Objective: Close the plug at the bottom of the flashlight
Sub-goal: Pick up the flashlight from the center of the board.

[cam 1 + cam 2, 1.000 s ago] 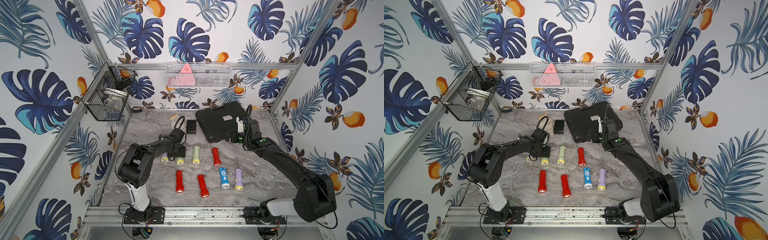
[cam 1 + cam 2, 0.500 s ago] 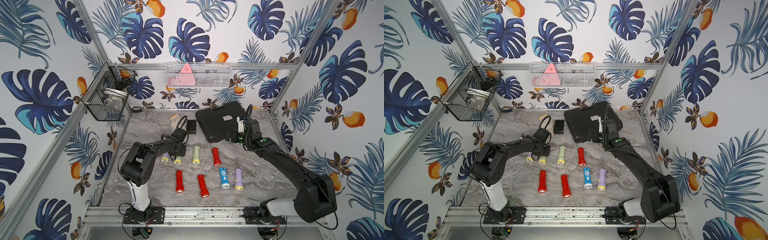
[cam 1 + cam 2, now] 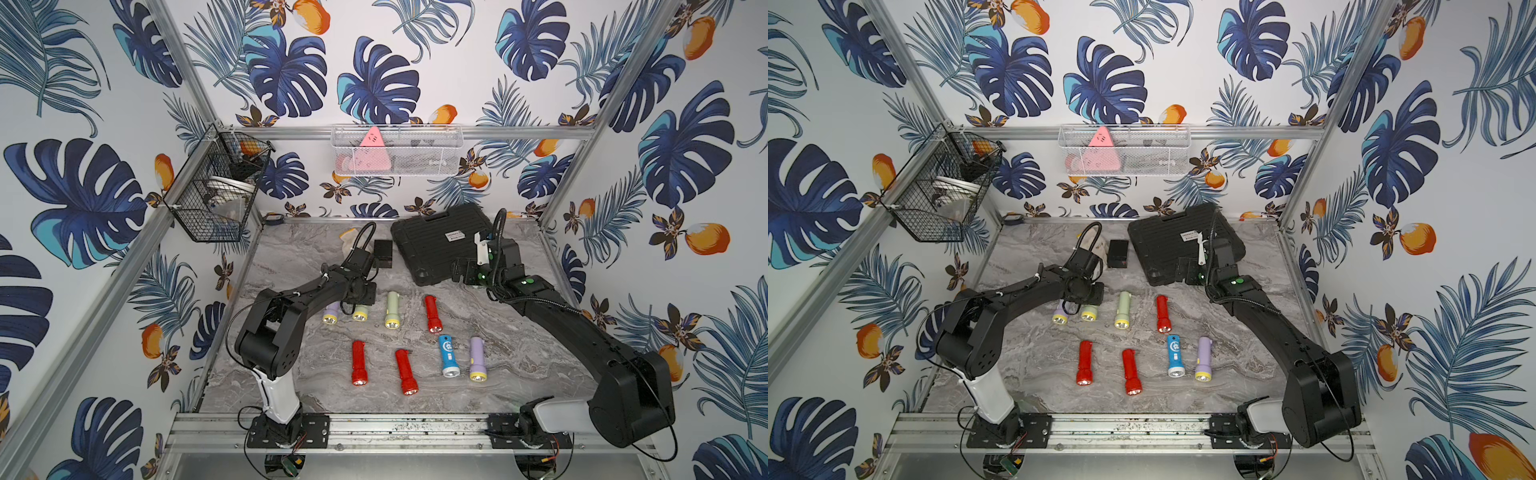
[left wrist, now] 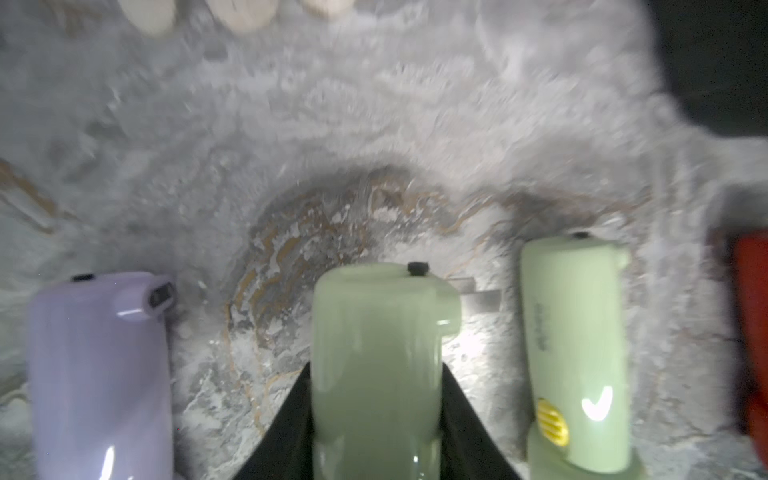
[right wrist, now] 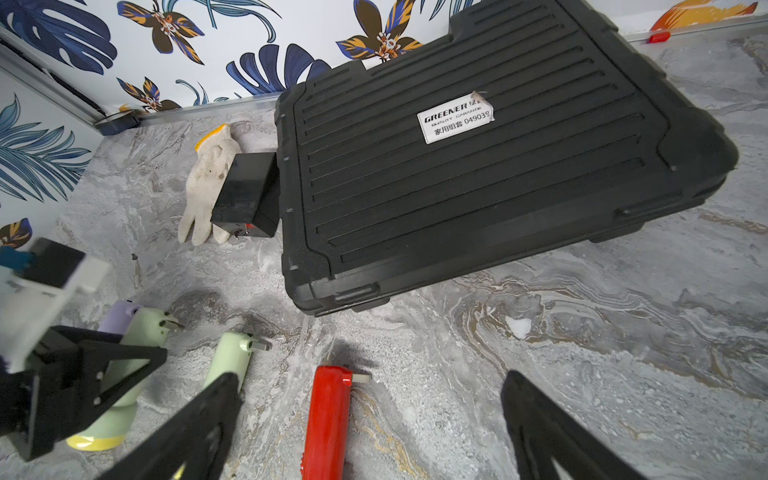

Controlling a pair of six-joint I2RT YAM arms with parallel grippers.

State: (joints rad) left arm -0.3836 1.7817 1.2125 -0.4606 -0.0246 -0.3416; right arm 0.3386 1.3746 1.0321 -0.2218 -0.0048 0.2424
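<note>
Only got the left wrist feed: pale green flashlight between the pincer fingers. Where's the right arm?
Observer: right pincer is open, raised near the black ribbed plastic case, aimed at the red plastic flashlight, not touching it.
Operator: Plug on mine?
Observer: right wrist view shows the pale green plastic flashlight in the left pincer with its plug prong sticking out of the tail end, not folded in.
Operator: Flashlights total?
Observer: eight in both top views, two rows of four on the grey marble table.

a black case [image 5: 478, 178], small black box [image 5: 245, 191] and white glove [image 5: 203, 183].
</note>
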